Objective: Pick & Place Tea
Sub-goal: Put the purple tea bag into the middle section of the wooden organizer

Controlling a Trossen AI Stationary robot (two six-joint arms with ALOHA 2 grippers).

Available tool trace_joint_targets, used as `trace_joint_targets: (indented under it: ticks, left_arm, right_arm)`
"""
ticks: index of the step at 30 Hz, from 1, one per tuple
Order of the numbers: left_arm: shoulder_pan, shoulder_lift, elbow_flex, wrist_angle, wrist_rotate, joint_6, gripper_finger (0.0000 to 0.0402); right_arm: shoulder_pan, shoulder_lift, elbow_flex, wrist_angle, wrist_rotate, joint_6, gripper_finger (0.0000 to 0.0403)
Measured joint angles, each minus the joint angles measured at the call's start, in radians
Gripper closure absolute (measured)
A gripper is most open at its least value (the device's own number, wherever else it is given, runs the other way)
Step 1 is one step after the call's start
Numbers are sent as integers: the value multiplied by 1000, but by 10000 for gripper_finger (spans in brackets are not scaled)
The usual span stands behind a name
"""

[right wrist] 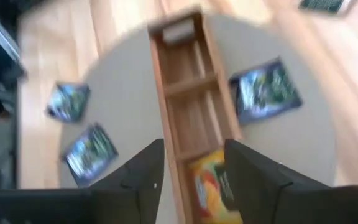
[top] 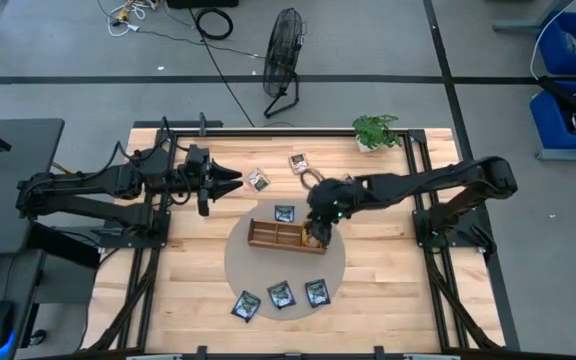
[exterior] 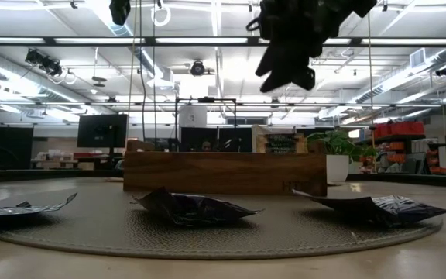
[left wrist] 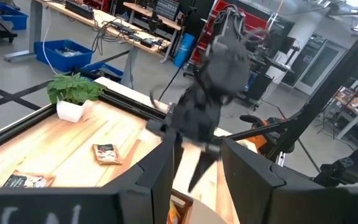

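While the right gripper (top: 317, 232) hangs above the right end of the wooden tray (top: 268, 236), its fingers (right wrist: 145, 171) are seen spread apart with nothing between them, and an orange tea packet (right wrist: 211, 183) lies in the tray compartment directly beneath. The tray sits on a round grey mat (top: 238, 262), and the remaining tea is scattered: one dark blue packet (top: 284, 213) lies just behind the tray, three more (top: 280, 295) are lined up along the mat's near edge, and two white-and-brown packets (top: 258, 180) rest on the bare wood of the table (top: 388, 290) farther back (near a small potted plant (top: 374, 131)). The left gripper (top: 230, 181) is held in wait over the table's left rear part, its fingers (left wrist: 157, 171) parted and empty. From here the main risk is judged to be a clipped tray: if the right gripper is swung sideways without enough lift, a fingertip could catch the thin wall and drag the tray across the mat. The flat packets could also slip or be pinched at an edge and fold. No brand or wording can be read; the packets bear printed patterns, but the right wrist view is probably too blurred to yield any lettering.
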Motion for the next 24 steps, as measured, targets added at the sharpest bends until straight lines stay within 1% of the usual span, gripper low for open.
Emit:
trace_joint_targets:
  ticks: [2,4,8,10,12,15,18,20,21,22,24]
  left_arm:
    - [0,0,0,0,0,1,262]
    - [0,0,0,0,0,1,262]
    - [0,0,0,0,0,1,262]
    - [0,0,0,0,0,1,262]
    - [0,0,0,-3,0,1,262]
    - [0,0,0,-17,26,-7,262]
    - [0,0,0,-42,81,-17,262]
    - [-1,0,0,-64,86,-40,262]
    - [-1,0,0,-72,86,-49,262]
    - [-1,0,0,-77,85,-58,262]
    - [0,0,0,-91,84,-59,262]
  right_arm:
    - [-27,-24,0,9,-5,27,234]
    - [-64,-32,1,11,-38,47,239]
    - [-134,-32,1,-7,-169,61,242]
    - [-156,-32,1,-10,-215,66,243]
    - [-174,-32,1,-2,-285,58,243]
    - [-170,-32,1,-10,-379,25,243]
    - [-103,-32,1,-30,-452,-96,243]
    - [-44,-32,1,-61,-464,-198,243]
    - [-15,-32,1,-77,-453,-246,243]
    - [13,-30,1,-88,-420,-293,243]
    - [64,-21,1,-104,-322,-375,243]
